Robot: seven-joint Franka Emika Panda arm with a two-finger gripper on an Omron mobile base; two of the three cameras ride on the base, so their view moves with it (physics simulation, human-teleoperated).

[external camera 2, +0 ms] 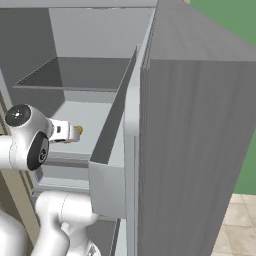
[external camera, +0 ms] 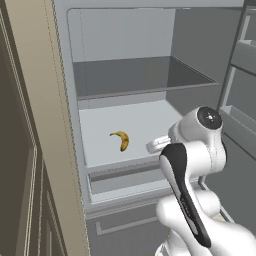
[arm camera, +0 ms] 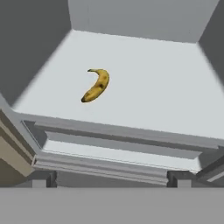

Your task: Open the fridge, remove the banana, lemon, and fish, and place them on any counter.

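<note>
The banana (arm camera: pixel 96 85) lies alone on the fridge (external camera: pixel 150 75) shelf, nearer its left edge than its right. It looks light, slightly soft and curved (likely to roll), so grip across its thick middle. The gripper (arm camera: pixel 109 178) stands spread wide, empty, before the shelf's front edge.

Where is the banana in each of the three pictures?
Left base view: the banana lies on the fridge's pale lower shelf, left of the white arm.
Right base view: just a yellow tip of it peeks out past the arm's wrist.
Hand view: it lies upper left of middle, on the same shelf, beyond the open gripper.
Shared landmark: the pale shelf it lies on.
</note>
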